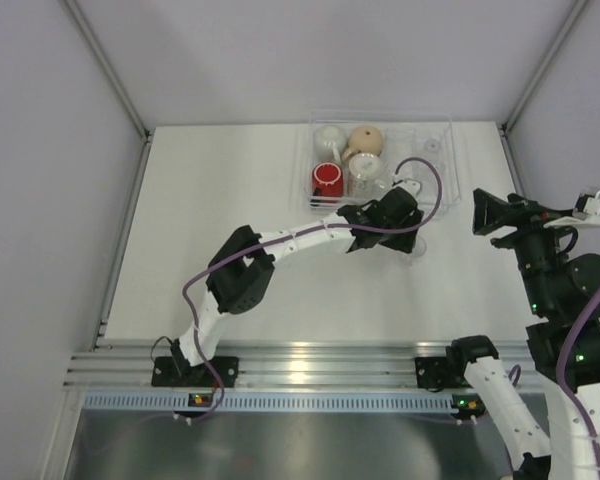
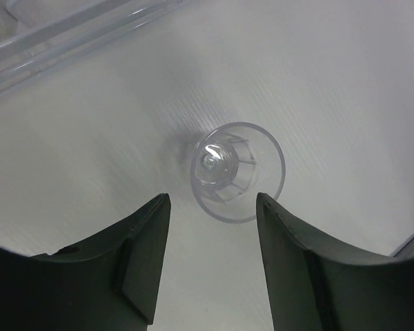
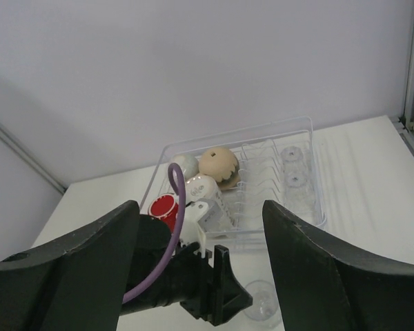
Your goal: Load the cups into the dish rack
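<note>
Your left pincer (image 2: 212,196) stands open. Its 2 dark, matte, wedge-shaped fingers (image 2: 141,262) flank a small clear glass (image 2: 238,171), and no contact with it shows. The glass is round, flared and ribbed near its narrow end. It sits on the white, finely grained table (image 2: 345,83), just outside the near wall of the dish rack (image 3: 318,172). Your right pincer (image 3: 199,207) is open too, jaws wide and gripping nothing, held above the table to the right of the rack. The rack is a clear plastic rectangle with thin upright ribs. Inside it you have a rounded tan mug (image 3: 219,164), a white mug (image 3: 186,164) beside it, a glossy red mug (image 3: 163,205), and 2 small clear glasses (image 3: 293,155) in the right part.
</note>
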You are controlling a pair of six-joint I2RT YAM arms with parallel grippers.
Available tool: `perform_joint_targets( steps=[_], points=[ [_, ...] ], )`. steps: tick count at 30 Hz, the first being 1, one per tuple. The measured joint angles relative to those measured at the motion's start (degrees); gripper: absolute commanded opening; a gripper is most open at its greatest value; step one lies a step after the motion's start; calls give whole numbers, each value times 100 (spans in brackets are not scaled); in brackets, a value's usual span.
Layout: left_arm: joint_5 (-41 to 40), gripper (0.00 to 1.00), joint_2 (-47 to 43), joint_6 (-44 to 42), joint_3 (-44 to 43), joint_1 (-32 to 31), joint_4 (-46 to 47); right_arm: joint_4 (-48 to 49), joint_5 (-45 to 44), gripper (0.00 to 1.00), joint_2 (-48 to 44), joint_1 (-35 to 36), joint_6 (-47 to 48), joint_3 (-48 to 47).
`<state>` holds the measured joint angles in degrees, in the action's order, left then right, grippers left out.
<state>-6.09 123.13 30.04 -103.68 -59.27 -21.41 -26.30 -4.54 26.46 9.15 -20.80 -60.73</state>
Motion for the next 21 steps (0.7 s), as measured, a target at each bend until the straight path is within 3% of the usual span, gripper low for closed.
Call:
perform_joint_targets(
  steps=[10, 13, 14, 18, 21],
  points=[
    [55, 54, 649, 269, -262, 101, 81, -37, -157, 73, -109, 101, 66, -15],
    [74, 45, 739, 330, -262, 131, 90, -35, -179, 73, -133, 129, 85, -13],
    [90, 31, 756, 332, -262, 142, 92, -31, -181, 73, -136, 131, 87, -9],
    [116, 0, 767, 435, -254, 162, 94, -28, -164, 74, -136, 131, 81, 15],
    [195, 0, 686, 551, -52, 179, 243, 11, -7, 73, -133, 136, 15, 76]
  ],
)
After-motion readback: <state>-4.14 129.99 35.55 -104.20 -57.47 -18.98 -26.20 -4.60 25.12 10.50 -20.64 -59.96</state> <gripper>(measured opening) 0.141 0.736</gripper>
